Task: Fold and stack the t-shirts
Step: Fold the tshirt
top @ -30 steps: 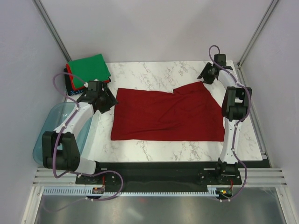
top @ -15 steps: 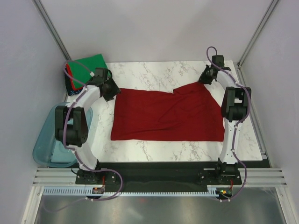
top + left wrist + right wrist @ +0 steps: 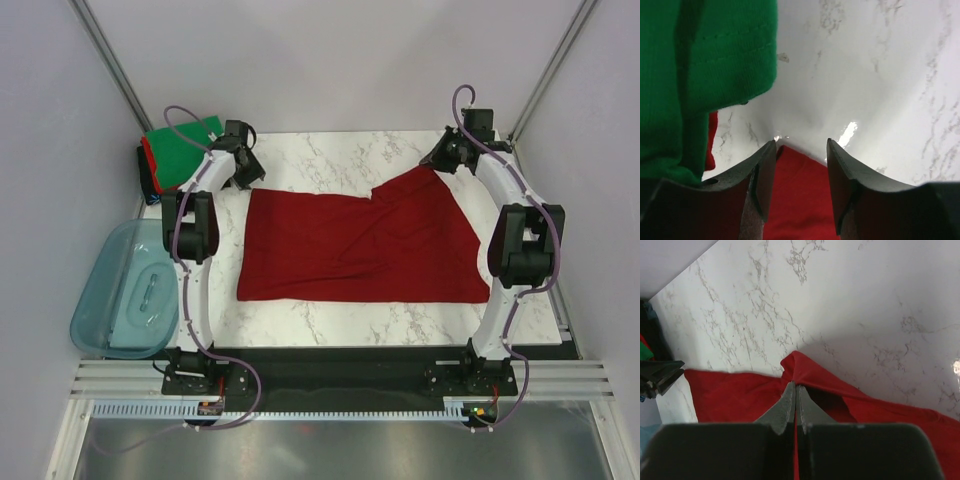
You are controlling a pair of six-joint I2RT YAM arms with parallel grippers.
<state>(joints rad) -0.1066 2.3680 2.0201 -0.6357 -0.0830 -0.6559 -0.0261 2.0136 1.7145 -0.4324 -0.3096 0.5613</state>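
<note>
A large dark red t-shirt (image 3: 360,245) lies spread flat across the marble table. My right gripper (image 3: 441,164) is at its far right corner; in the right wrist view the gripper (image 3: 795,386) is shut on that corner, and the pinched cloth (image 3: 807,369) bunches up into a peak. My left gripper (image 3: 244,177) is at the shirt's far left corner. In the left wrist view it (image 3: 800,143) stands open, its fingers (image 3: 765,170) astride the red corner (image 3: 800,200) and low over the table. Folded t-shirts (image 3: 182,150) are stacked at the far left, green (image 3: 700,65) on top.
A translucent teal tub (image 3: 125,290) sits off the table's left edge, near the left arm's base. Under the green shirt, a red layer (image 3: 711,142) shows at the stack's edge. White enclosure walls stand close to the table on the left, right and far sides.
My left arm has swung from beside the tub out to the shirt's far left corner, its jaws narrowing. My right gripper has shut on the far right corner.
</note>
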